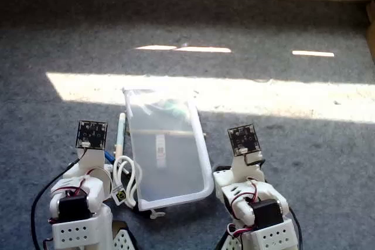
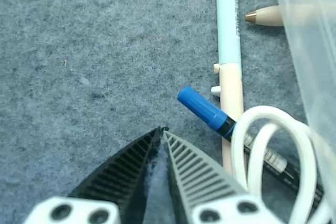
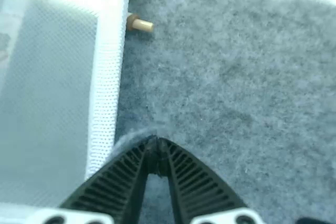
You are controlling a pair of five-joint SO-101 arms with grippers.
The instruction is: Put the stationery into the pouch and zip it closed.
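Observation:
A clear mesh pouch with a white edge lies flat on the grey carpet between the two arms. Along its left side lie a pale blue and cream pen, a blue-capped black pen, a beige pen tip and a white coiled cable. My left gripper is shut and empty, just above the carpet and short of the blue cap. My right gripper is shut and empty, beside the pouch's white edge. A beige pen tip pokes out past that edge.
Grey carpet spreads all around, with a bright band of sunlight across it behind the pouch. Both arm bases stand at the near edge, left and right.

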